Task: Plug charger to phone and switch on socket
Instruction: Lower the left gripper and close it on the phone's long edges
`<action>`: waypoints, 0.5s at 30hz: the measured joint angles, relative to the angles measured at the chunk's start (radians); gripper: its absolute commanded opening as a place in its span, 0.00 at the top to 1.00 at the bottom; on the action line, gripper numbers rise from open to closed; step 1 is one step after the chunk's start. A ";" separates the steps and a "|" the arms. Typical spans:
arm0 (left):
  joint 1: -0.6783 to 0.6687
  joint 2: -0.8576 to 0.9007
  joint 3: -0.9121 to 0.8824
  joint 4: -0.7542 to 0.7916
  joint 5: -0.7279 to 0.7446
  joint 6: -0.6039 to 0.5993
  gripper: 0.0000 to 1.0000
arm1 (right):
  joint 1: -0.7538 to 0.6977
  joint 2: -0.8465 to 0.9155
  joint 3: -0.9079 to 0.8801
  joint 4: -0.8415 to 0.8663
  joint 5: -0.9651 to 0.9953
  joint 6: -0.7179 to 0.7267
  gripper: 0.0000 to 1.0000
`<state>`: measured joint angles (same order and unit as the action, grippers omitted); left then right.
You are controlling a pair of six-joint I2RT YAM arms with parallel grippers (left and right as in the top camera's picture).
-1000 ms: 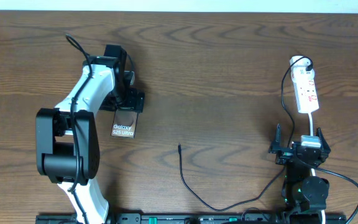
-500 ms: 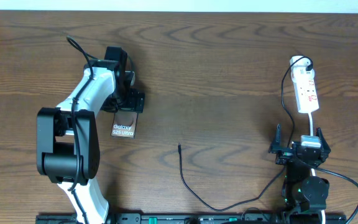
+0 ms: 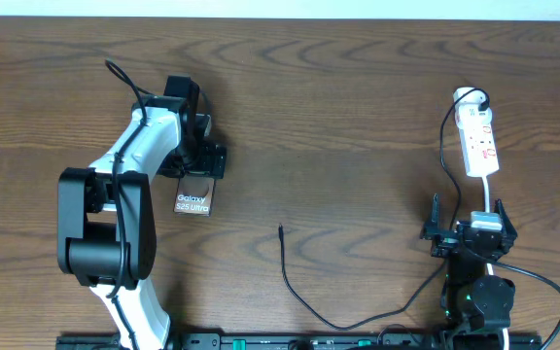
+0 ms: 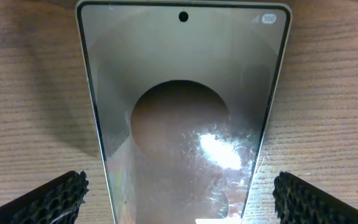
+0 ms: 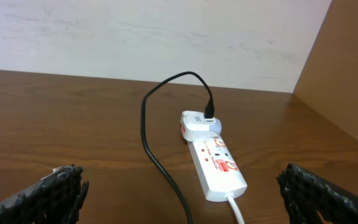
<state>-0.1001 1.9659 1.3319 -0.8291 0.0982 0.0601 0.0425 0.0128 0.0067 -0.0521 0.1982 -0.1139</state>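
Both pincers released; nothing grasped.
Left pincer [image 3: 199,161] straddles phone [image 3: 192,198] at 9 o'clock on tabletop [image 3: 358,97]; charger [image 3: 281,238] lies near 6; socket [image 3: 478,141] at 3, beyond right pincer [image 3: 468,219].

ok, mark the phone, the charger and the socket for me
phone [image 4: 182,124]: left wrist view, centre of the screen.
charger [image 5: 143,124]: right wrist view, cable stretch left of the socket.
socket [image 5: 218,167]: right wrist view, middle of its white face.
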 measured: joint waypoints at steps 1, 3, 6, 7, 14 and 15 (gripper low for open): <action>0.000 0.000 -0.001 0.000 0.000 0.000 0.02 | 0.000 0.000 0.000 0.000 0.000 0.000 0.01; 0.000 0.000 -0.005 0.000 0.000 0.000 0.02 | 0.000 0.000 0.000 0.000 0.000 0.000 0.01; 0.000 0.000 -0.021 0.000 0.000 0.000 0.02 | 0.000 0.000 0.000 0.000 0.000 0.000 0.01; 0.000 0.000 -0.027 0.000 0.000 0.000 0.02 | 0.000 0.000 0.000 0.000 0.000 0.000 0.01; 0.000 0.000 -0.051 0.004 0.000 0.000 0.02 | 0.000 0.000 0.000 0.000 0.000 0.000 0.01; 0.000 0.000 -0.051 0.004 0.000 0.000 0.02 | 0.000 0.000 0.000 0.000 0.000 0.000 0.01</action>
<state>-0.1001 1.9659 1.2812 -0.8249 0.0986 0.0601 0.0425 0.0128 0.0067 -0.0521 0.1982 -0.1139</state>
